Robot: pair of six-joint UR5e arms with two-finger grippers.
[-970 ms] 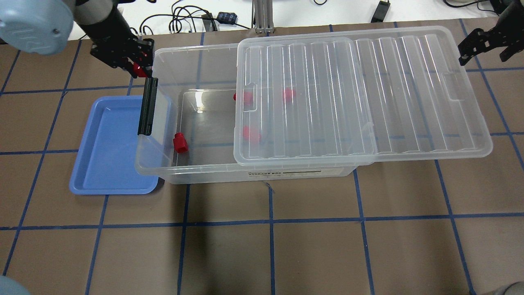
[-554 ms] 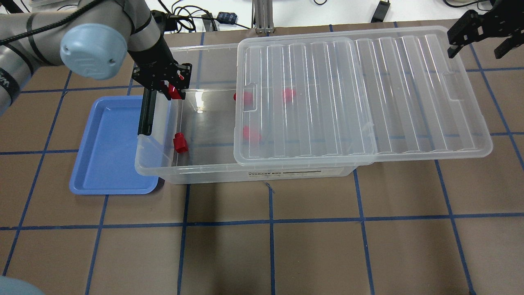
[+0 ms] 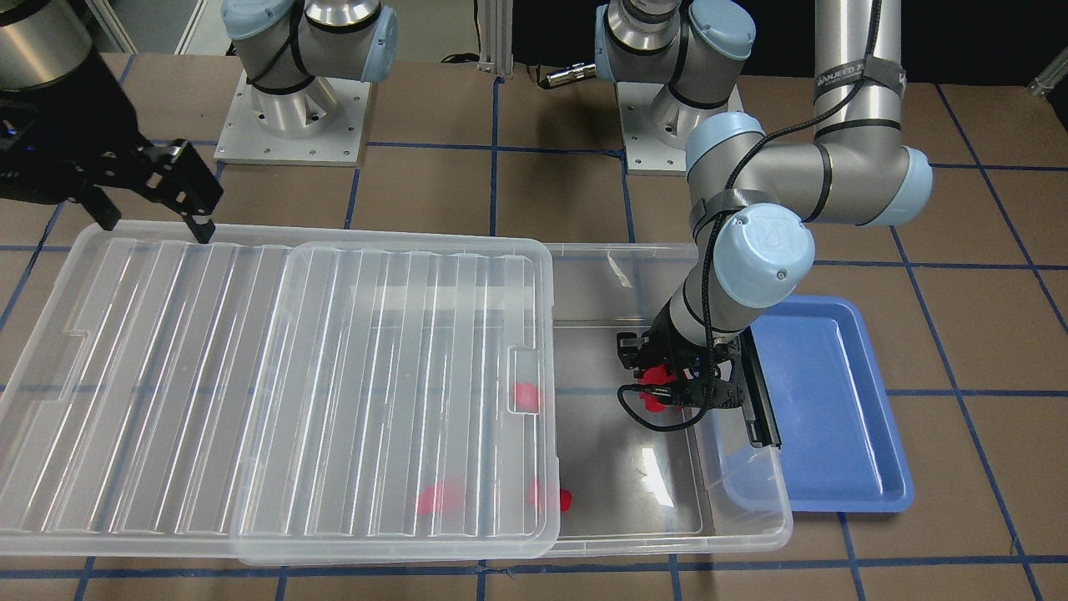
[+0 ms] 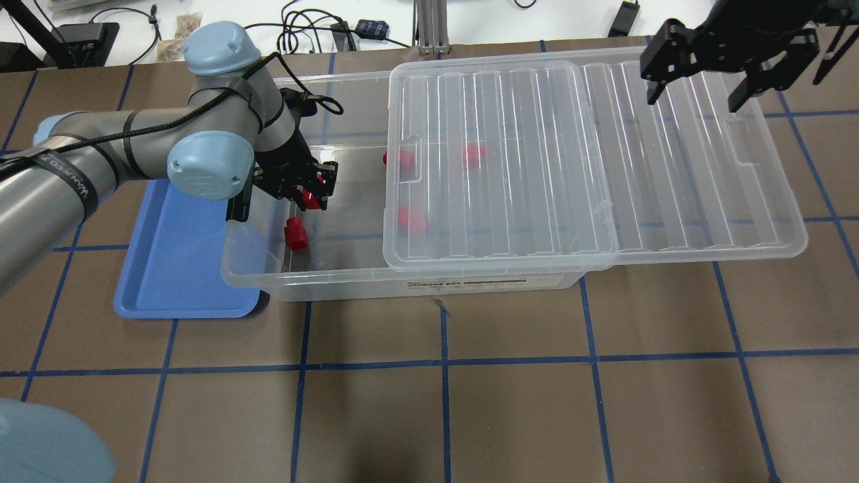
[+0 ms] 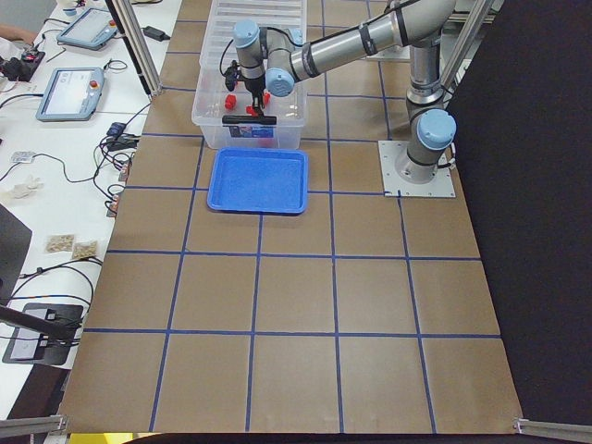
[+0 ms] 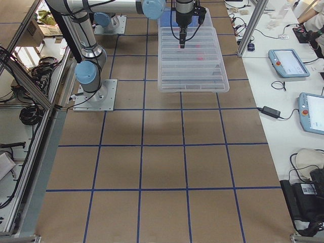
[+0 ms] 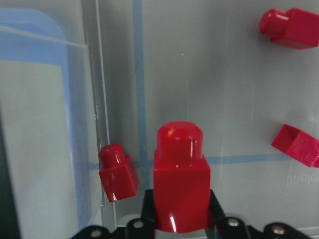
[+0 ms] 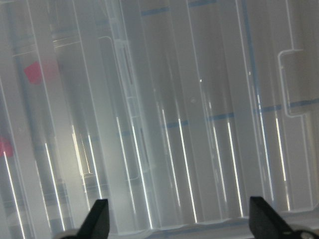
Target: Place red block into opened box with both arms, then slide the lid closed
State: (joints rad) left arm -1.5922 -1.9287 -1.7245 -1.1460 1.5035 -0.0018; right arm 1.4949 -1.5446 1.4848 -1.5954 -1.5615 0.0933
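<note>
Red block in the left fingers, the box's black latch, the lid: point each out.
red block [image 7: 180,184]: left wrist view, front face of its body.
latch [image 3: 764,409]: front-facing view, middle of the black bar.
lid [image 4: 597,161]: overhead view, ribbed top, near centre.

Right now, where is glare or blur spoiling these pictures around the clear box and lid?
Overhead view: a white glare patch on the box floor near the left hand; blocks under the lid look washed-out pink. Front view: another glare streak there. Right wrist view: bright streaks along the lid's ribs. Left wrist view: the held red block is sharp, with small highlights.
</note>
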